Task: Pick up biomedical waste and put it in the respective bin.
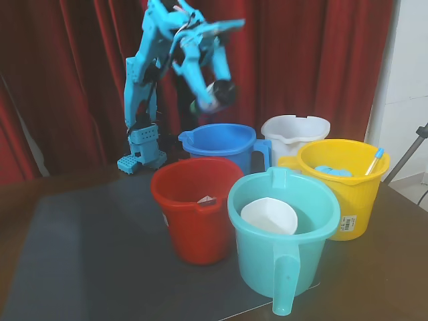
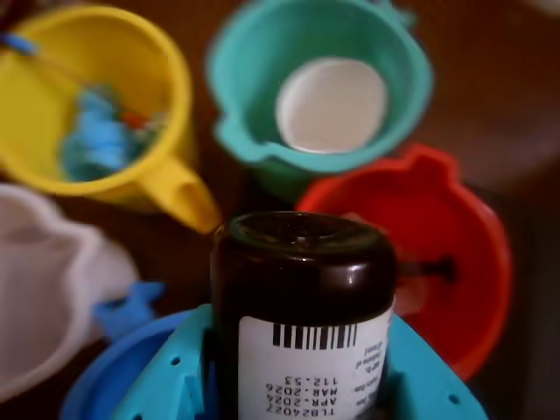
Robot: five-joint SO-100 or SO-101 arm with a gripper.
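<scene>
My gripper (image 1: 208,95) is shut on the small dark glass medicine bottle (image 1: 219,92) and holds it in the air, tilted, above the far rim of the bright blue bucket (image 1: 224,142). In the wrist view the bottle (image 2: 302,289) fills the lower middle, bottom end toward the camera, with its white barcode label showing. It sits between the light-blue fingers (image 2: 166,381). Its cap is hidden. The blue bucket's rim (image 2: 101,381) shows at the lower left, below the gripper (image 2: 302,372).
A red bucket (image 1: 194,204), a teal bucket (image 1: 284,231) holding a white cup, a yellow bucket (image 1: 344,184) holding blue items, and a white bucket (image 1: 294,130) crowd around the blue one. A dark mat covers the table. Red curtains hang behind.
</scene>
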